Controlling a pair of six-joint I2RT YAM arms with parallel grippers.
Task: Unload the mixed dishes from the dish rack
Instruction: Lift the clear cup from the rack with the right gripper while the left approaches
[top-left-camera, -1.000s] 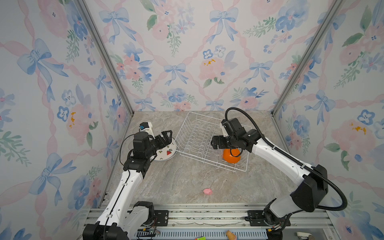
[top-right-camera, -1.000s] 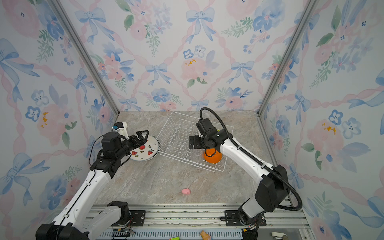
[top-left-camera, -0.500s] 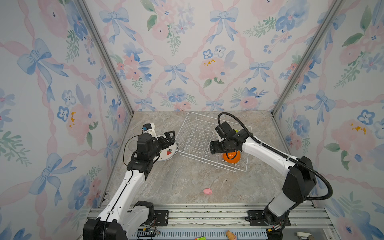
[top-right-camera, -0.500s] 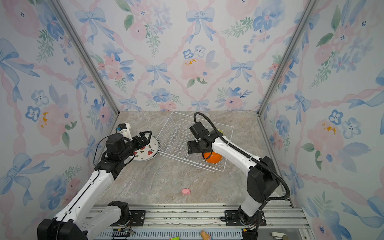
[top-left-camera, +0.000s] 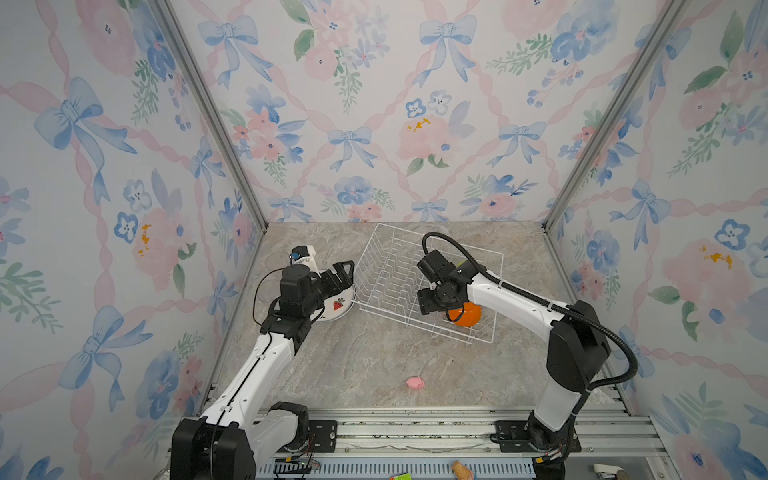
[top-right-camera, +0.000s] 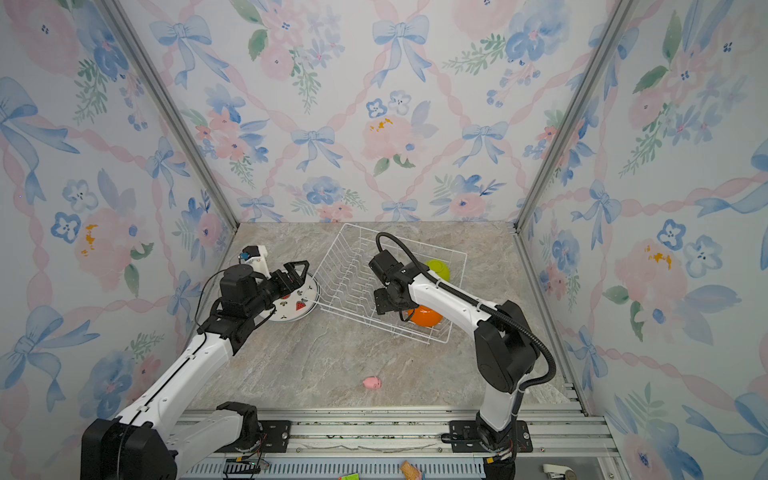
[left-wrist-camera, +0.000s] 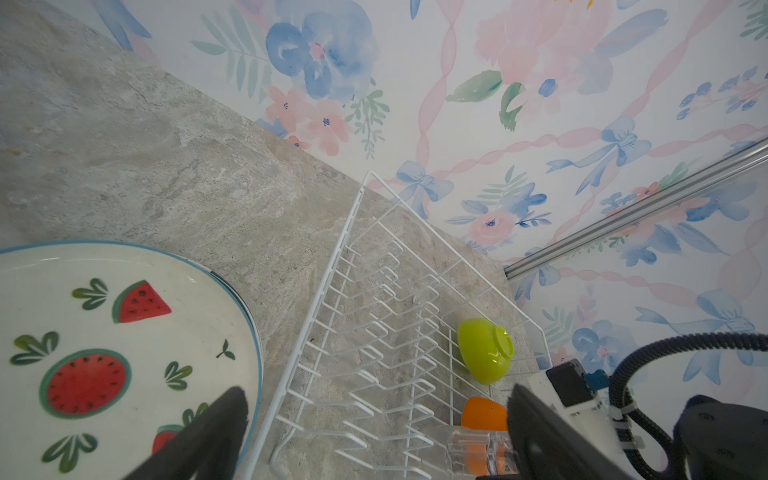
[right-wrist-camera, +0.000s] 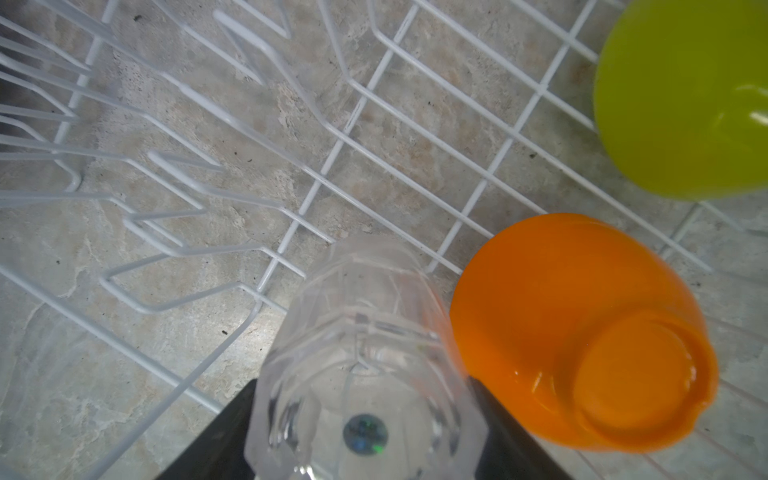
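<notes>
Now the right gripper straddles a clear glass beside the orange bowl, clamped or not I cannot tell, while the left gripper stands open.

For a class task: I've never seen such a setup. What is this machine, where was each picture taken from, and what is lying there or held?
It is a two-armed robot emptying a dish rack. The two wide pictures come from two cameras high above; the two close-ups come from cameras on the wrists. On the table beside the rack lies a watermelon plate; the left gripper hovers open over it, empty. A pink toy lies nearer the front. In the rack sit a green bowl, an orange bowl and a clear glass. The right gripper straddles the glass; whether it grips yet is unclear.
</notes>
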